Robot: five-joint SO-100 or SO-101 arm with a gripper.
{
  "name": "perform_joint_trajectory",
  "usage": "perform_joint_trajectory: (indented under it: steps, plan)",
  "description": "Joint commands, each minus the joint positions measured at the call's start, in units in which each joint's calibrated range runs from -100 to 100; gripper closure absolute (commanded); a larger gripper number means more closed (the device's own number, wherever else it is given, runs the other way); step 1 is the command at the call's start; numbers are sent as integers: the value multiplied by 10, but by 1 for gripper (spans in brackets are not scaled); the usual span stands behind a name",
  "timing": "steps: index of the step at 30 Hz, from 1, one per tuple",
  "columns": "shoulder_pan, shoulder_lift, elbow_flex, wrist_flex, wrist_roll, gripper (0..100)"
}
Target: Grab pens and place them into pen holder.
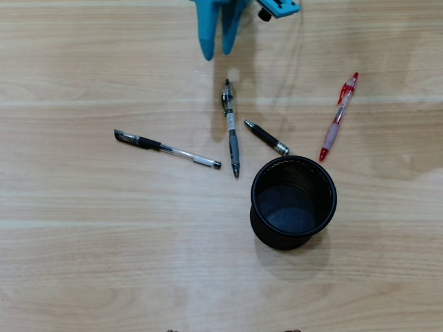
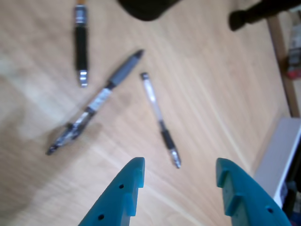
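The gripper (image 2: 181, 172) hangs partly open and empty above the pens (image 2: 162, 120) on the table (image 2: 211, 84).

Four pens (image 1: 231, 128) lie flat beside upright black mesh holder (image 1: 293, 202)

Gripper (image 2: 181, 176) is all teal printed plastic. Wrist view: two tapered fingers (image 2: 123, 193), stepped notches on the inner edges near the tips, small round holes along their faces. Overhead view: same teal fingers (image 1: 208, 34) narrowing to blunt points, teal bracket (image 1: 280, 7) beside them with a small black knob (image 1: 264, 14).
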Motion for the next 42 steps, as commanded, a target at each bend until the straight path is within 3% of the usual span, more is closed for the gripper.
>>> perform_joint_trajectory:
  steps: [1, 7, 11, 14, 25, 27, 30, 31, 33, 37, 42]
  plan:
    - [62, 251, -205, 26, 17, 79]
    - [129, 689, -506, 138, 67, 79]
    - [141, 875, -739, 254, 96, 79]
    - [143, 934, -828, 291, 116, 79]
    - [146, 1045, -846, 299, 117, 80]
    - [149, 1052, -845, 314, 116, 84]
    - [153, 1049, -847, 322, 116, 99]
    - [156, 1046, -847, 323, 116, 98]
    - [162, 1032, -846, 335, 114, 99]
    - [187, 981, -847, 383, 58, 98]
    - [187, 828, -854, 382, 38, 98]
